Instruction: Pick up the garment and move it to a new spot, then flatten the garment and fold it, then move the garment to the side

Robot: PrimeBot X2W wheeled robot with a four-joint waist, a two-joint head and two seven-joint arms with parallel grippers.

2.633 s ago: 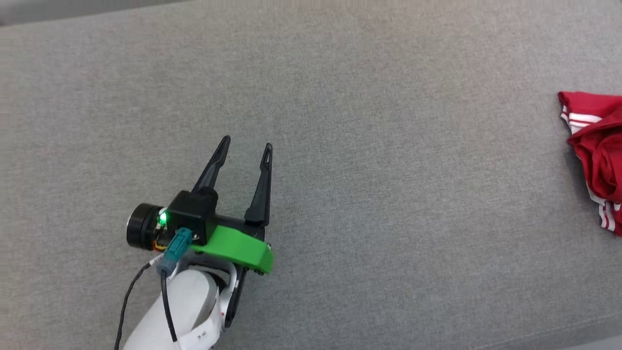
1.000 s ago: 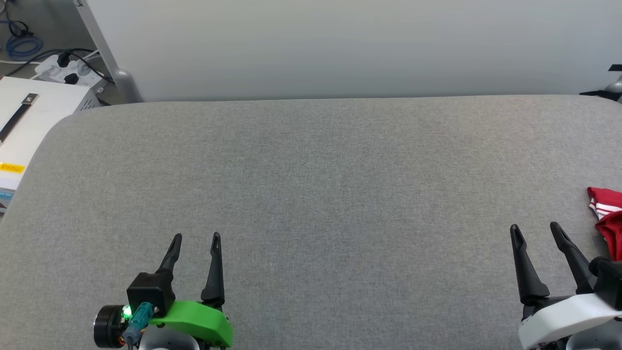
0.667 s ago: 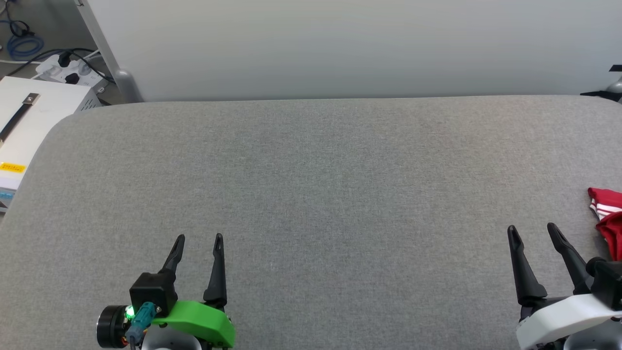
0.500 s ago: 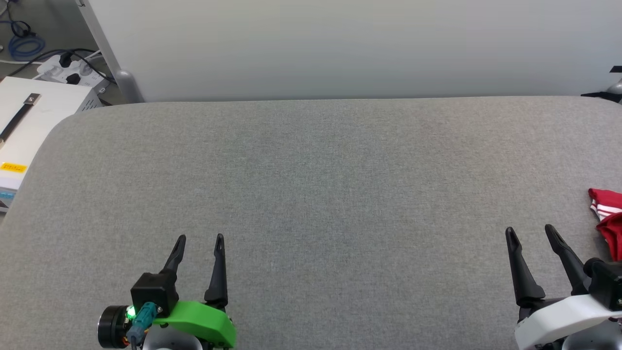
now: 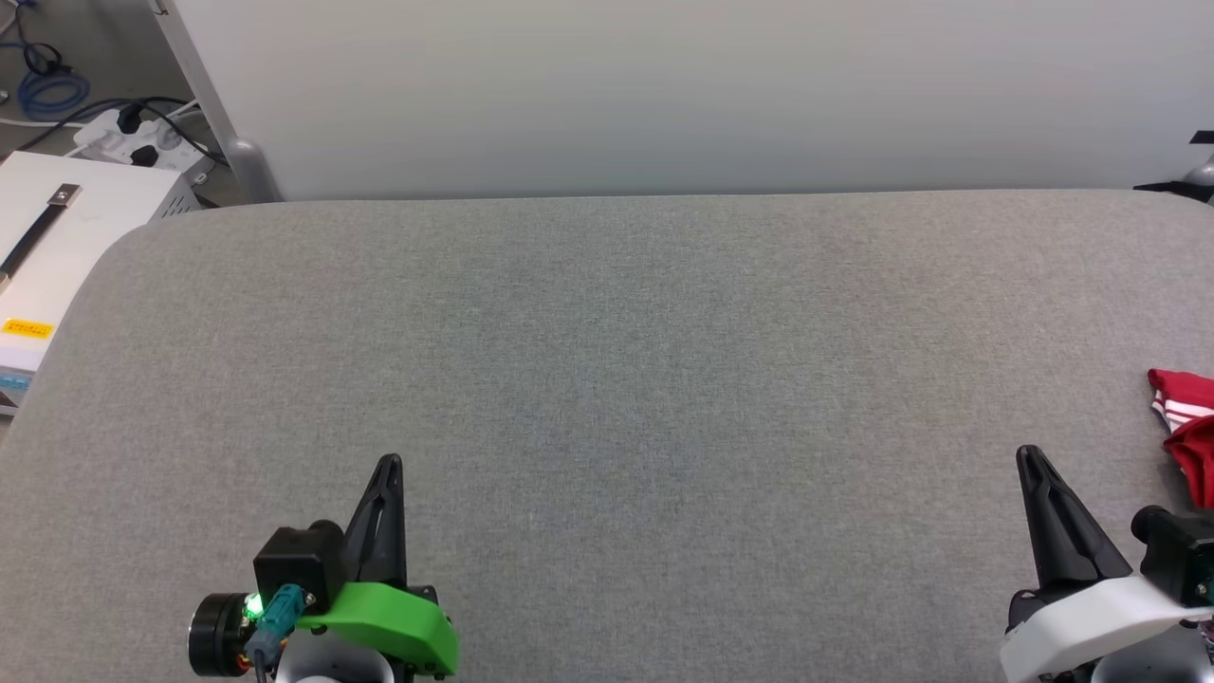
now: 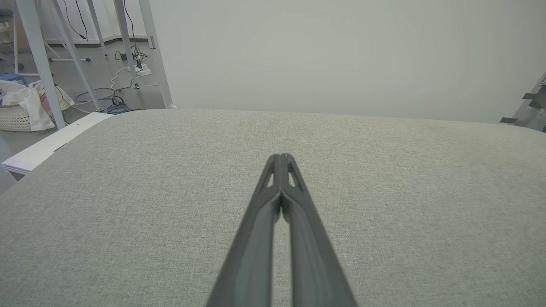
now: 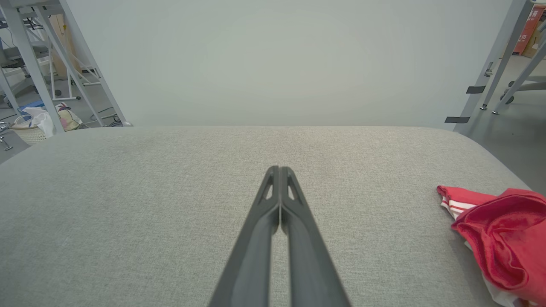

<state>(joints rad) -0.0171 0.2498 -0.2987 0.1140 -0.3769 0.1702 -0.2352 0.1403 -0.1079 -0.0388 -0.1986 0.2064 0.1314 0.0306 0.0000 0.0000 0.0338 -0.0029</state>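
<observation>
The garment [image 5: 1187,427] is a crumpled red shirt with a red, white-striped sleeve edge, lying at the far right of the grey padded table [image 5: 616,360], partly cut off by the picture's edge. It lies to the right of my right fingers in the right wrist view [image 7: 499,238]. My right gripper [image 5: 1029,457] hovers at the lower right, a little left of the garment, shut on nothing. My left gripper [image 5: 389,465] hovers at the lower left, far from the garment, also shut and holding nothing. The wrist views show each pair of fingertips pressed together, left [image 6: 280,158] and right [image 7: 279,170].
A white cabinet [image 5: 57,247] stands beside the table's left end, with a power strip and cables [image 5: 133,133] on the floor behind it. A pale wall panel [image 5: 664,95] runs along the table's far edge. Metal frame legs [image 7: 490,64] stand off the right end.
Both grippers have closed from open to shut, with nothing between their fingers. The arms have moved and the garment has not moved.
</observation>
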